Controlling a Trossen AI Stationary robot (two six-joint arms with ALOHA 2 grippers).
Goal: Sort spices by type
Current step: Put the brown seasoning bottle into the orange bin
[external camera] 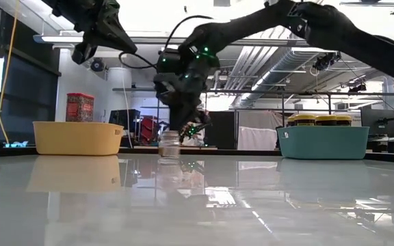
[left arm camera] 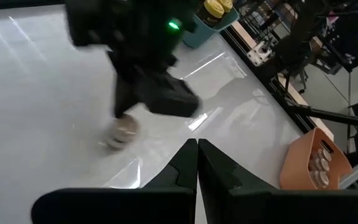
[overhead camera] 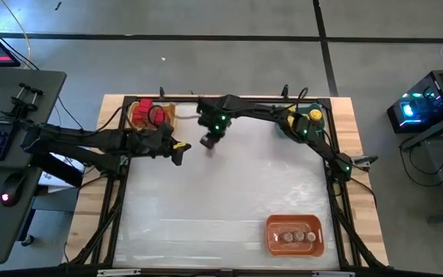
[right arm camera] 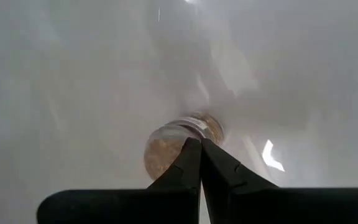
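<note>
From above we saw the whole table (overhead camera: 206,208): the yellow tray (overhead camera: 164,114) with red boxes (overhead camera: 146,112) at the far left, the teal tray (overhead camera: 323,115) with yellow-lidded jars (overhead camera: 314,115) at the far right, and the orange tray (overhead camera: 294,248) with grey-brown jars (overhead camera: 298,236) at the near right. The right gripper (overhead camera: 208,145) reached toward the far middle, the left gripper (overhead camera: 180,151) waiting just beside it; the jar under the right arm was barely visible there. At table height, what the overhead view hid came clear: a small glass jar (external camera: 170,145) stood upright on the table between the yellow tray (external camera: 78,138) and teal tray (external camera: 323,142), its long axis vertical, directly below the right gripper (external camera: 191,130). The left wrist view showed the left gripper (left arm camera: 197,152) with fingers pressed together, holding nothing, the jar (left arm camera: 122,132) blurred under the other arm. In the right wrist view the right gripper (right arm camera: 200,149) was also closed and empty, its tips over the jar (right arm camera: 173,146), whose neck pointed toward the camera; whether they touched we could not tell.
</note>
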